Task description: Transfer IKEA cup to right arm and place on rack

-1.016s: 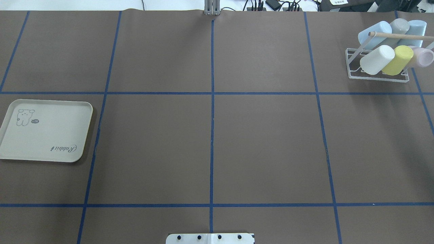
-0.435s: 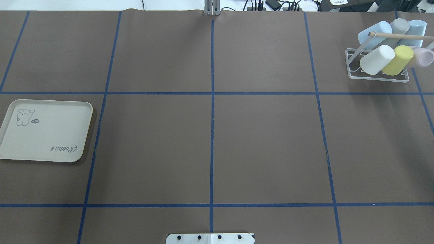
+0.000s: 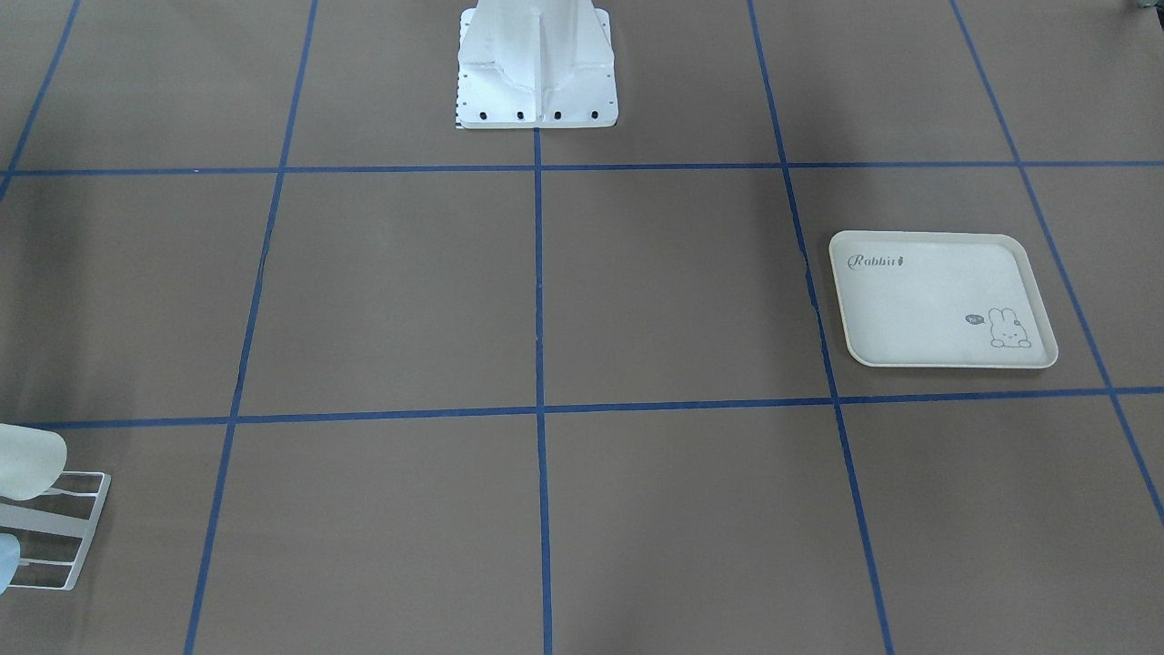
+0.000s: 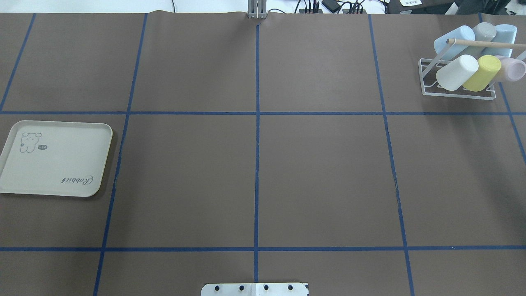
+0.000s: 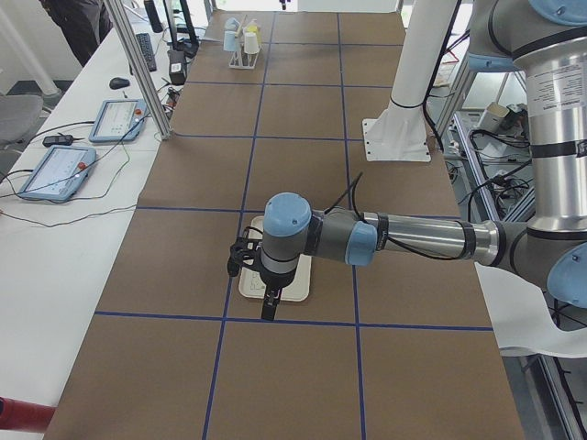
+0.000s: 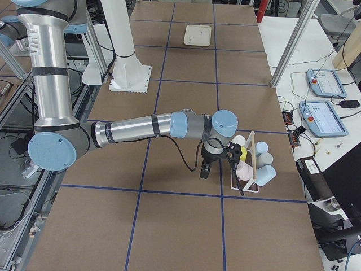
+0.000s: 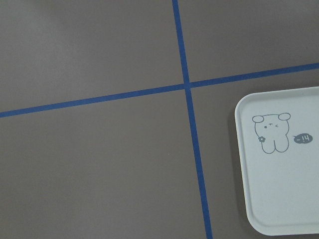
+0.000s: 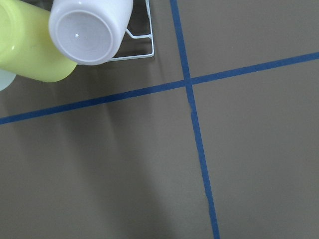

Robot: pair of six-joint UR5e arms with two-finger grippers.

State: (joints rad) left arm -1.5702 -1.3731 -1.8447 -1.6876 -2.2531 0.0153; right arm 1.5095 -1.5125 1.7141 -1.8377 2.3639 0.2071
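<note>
The white wire rack (image 4: 427, 88) stands at the table's far right and holds several pastel cups, among them a white cup (image 4: 456, 72) and a yellow cup (image 4: 481, 74). The right wrist view looks down on a pale pink cup (image 8: 89, 30), the yellow cup (image 8: 30, 50) and a rack (image 8: 144, 47) corner. My right gripper (image 6: 203, 171) hangs just beside the rack (image 6: 248, 186), open. My left gripper (image 5: 269, 310) hovers over the tray, and is open too. Neither arm shows in the overhead view.
A cream rabbit-print tray (image 4: 53, 160) lies bare at the table's left side, and shows in the left wrist view (image 7: 284, 189). The white robot base (image 3: 536, 73) stands at the near middle edge. Tablets (image 5: 55, 170) lie on a side bench.
</note>
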